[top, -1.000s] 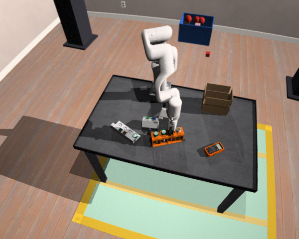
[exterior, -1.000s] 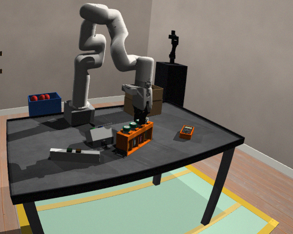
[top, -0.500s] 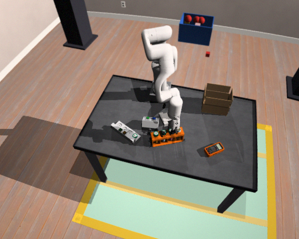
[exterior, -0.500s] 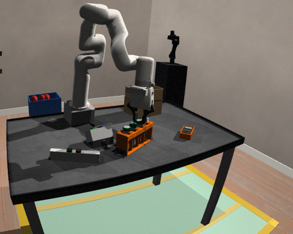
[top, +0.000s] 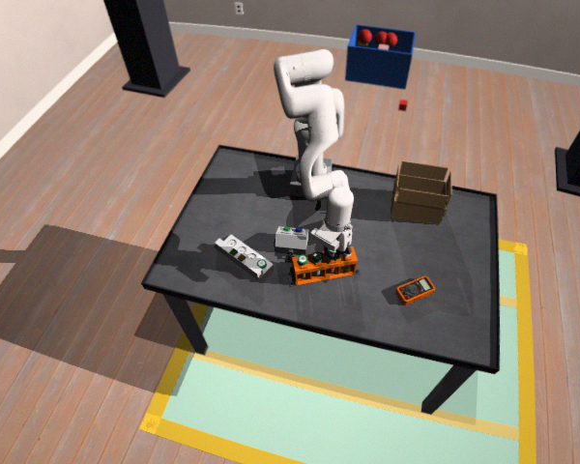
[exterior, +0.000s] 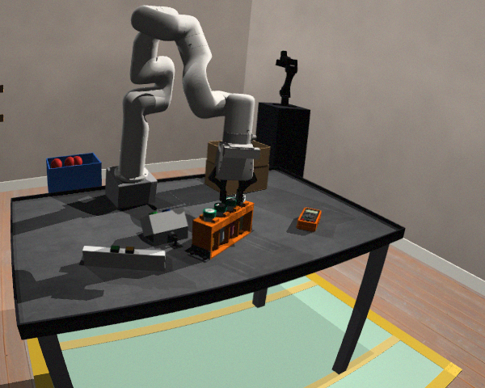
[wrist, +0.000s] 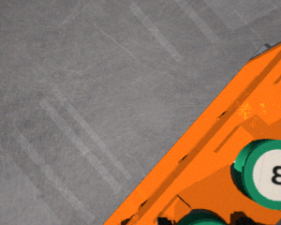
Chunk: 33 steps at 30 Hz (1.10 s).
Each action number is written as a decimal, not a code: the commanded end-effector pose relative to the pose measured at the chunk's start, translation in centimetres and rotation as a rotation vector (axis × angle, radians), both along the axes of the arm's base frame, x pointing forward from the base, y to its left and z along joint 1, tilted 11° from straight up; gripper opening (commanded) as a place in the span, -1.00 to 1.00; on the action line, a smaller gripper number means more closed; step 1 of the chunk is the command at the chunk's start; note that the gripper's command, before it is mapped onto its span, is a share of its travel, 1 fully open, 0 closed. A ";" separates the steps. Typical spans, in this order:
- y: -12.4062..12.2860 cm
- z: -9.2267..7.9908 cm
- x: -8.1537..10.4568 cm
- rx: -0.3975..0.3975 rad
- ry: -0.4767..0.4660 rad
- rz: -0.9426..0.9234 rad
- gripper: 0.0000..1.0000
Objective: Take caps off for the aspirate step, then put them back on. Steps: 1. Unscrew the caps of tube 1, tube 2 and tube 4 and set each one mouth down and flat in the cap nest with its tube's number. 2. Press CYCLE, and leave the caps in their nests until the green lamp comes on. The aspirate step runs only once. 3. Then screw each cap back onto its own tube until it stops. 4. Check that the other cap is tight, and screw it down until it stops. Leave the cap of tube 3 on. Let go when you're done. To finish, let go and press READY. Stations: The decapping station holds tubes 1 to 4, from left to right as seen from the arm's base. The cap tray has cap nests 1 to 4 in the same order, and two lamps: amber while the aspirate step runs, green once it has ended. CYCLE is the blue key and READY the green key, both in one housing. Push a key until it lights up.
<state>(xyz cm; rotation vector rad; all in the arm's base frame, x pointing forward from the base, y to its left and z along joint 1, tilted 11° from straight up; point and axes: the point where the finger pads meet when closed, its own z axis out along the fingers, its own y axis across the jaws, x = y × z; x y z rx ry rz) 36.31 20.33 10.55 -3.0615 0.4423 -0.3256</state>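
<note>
Clamping down hard now, the claw [exterior: 231,199] stands upright over the orange decapping station [exterior: 217,234], its fingers narrowed on a green cap [wrist: 201,217], the one right beside cap 3 [wrist: 272,173]. The held cap's own number is out of sight at the bottom edge of the wrist view. Cap 3 sits square on its tube, white face up, and one more capped tube [top: 303,259] stands at the far end of the row. Just beside the station is the grey key housing [top: 291,240], green key [top: 286,229] and blue key [top: 298,230] on top. Further along lies the white cap tray [top: 230,249], angled on the counter [top: 430,324], with a green-rimmed cap [top: 262,264] in the nest at its end nearest the station. Out wide, an orange multimeter [top: 415,289] lies flat, and a cardboard box [top: 420,199] stands near the back edge.
</note>
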 end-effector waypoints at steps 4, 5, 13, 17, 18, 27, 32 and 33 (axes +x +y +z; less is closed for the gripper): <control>0.0 0.1 0.1 0.018 0.026 0.061 -0.08; 0.0 0.1 0.1 0.018 0.026 0.061 -0.08; 0.0 0.1 0.1 0.018 0.026 0.061 -0.08; 0.0 0.1 0.1 0.035 0.027 -0.021 -0.08; 0.0 0.1 0.1 0.051 0.028 -0.103 -0.08; 0.0 0.1 0.1 0.136 0.036 -0.522 -0.08; 0.0 0.1 0.1 0.181 0.039 -0.744 -0.08; 0.0 0.1 0.1 0.190 0.040 -0.788 -0.08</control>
